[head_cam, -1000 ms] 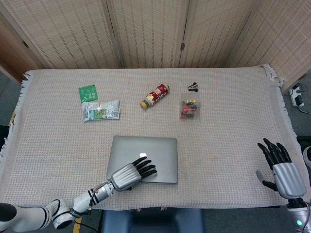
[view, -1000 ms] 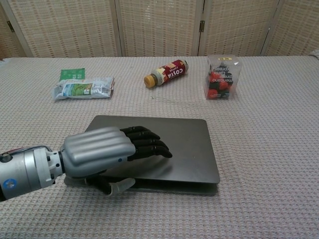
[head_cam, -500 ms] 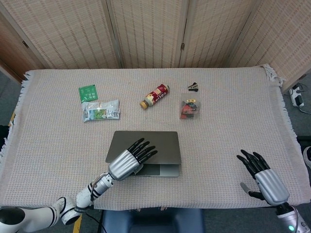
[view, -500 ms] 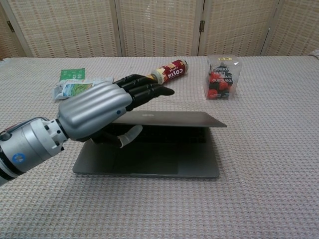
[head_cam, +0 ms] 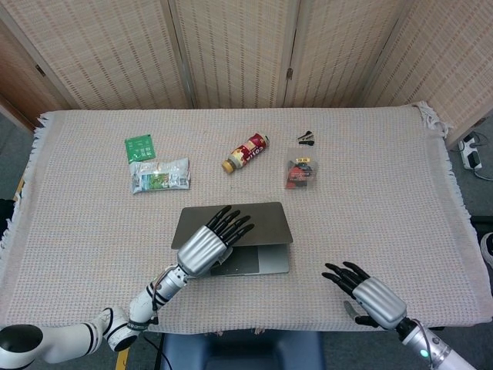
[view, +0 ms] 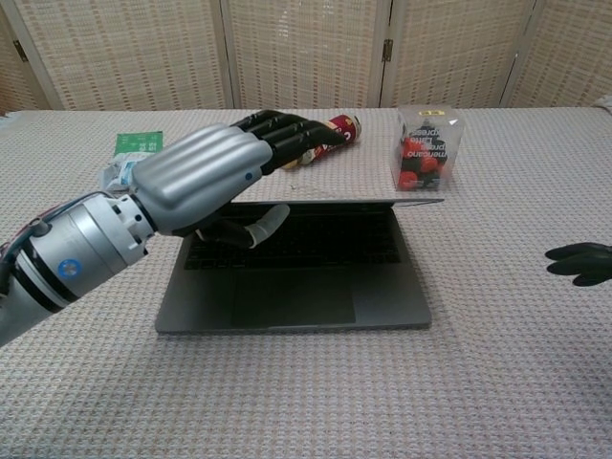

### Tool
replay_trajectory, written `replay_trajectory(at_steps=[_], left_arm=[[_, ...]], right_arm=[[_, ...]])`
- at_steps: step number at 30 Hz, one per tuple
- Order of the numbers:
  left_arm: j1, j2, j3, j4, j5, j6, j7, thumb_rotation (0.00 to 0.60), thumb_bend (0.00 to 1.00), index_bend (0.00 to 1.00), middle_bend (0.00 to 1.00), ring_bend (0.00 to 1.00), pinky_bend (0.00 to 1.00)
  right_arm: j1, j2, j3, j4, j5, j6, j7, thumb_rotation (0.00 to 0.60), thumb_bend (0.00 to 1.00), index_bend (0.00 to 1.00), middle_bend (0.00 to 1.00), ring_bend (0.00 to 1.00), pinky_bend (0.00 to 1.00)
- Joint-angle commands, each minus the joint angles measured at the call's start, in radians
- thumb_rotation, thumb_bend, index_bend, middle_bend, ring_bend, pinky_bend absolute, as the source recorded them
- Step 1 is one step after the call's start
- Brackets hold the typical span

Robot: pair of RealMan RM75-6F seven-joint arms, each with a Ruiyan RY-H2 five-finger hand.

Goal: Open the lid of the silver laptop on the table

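The silver laptop [head_cam: 266, 260] lies near the table's front edge, its lid [head_cam: 266, 218] raised partway. The chest view shows the keyboard [view: 325, 244] and the lid edge [view: 382, 202] about level with the camera. My left hand [head_cam: 205, 247] holds the lid's front edge, fingers [view: 287, 134] lying over the top and the thumb [view: 260, 223] underneath. My right hand [head_cam: 368, 297] hovers over the cloth to the right of the laptop, fingers spread and holding nothing; only its fingertips [view: 579, 263] show in the chest view.
Behind the laptop lie a snack bottle [head_cam: 246, 153] on its side, a clear box of red and black items [head_cam: 300, 173], a black clip [head_cam: 306, 138], a silver-green packet [head_cam: 159, 175] and a green card [head_cam: 139, 146]. A folding screen [head_cam: 239, 46] stands at the back.
The lid went from flat shut to partly raised, lifted by my left hand. My right hand moved left, slightly back and down toward the laptop.
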Motion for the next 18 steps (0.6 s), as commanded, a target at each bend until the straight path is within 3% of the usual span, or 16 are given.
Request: replay_trajectory(at_steps=[1, 9, 18], left_arm=[[-0.001, 0.001, -0.001, -0.003, -0.006, -0.003, 0.004, 0.6, 0.64, 0.0, 0.09, 0.0, 0.0], [-0.005, 0.005, -0.004, -0.01, -0.022, -0.011, 0.017, 0.6, 0.64, 0.0, 0.09, 0.0, 0.0], [-0.006, 0.007, -0.002, -0.008, -0.034, -0.016, 0.024, 0.6, 0.64, 0.0, 0.09, 0.0, 0.0]], right_arm=[[0.087, -0.047, 0.013, -0.021, 0.002, -0.108, -0.005, 0.6, 0.73, 0.0, 0.01, 0.09, 0.0], [0.218, -0.176, 0.093, 0.015, 0.064, -0.265, -0.076, 0.6, 0.73, 0.0, 0.0, 0.04, 0.0], [0.298, -0.297, 0.13, 0.101, 0.138, -0.365, -0.166, 0.6, 0.73, 0.0, 0.0, 0.03, 0.0]])
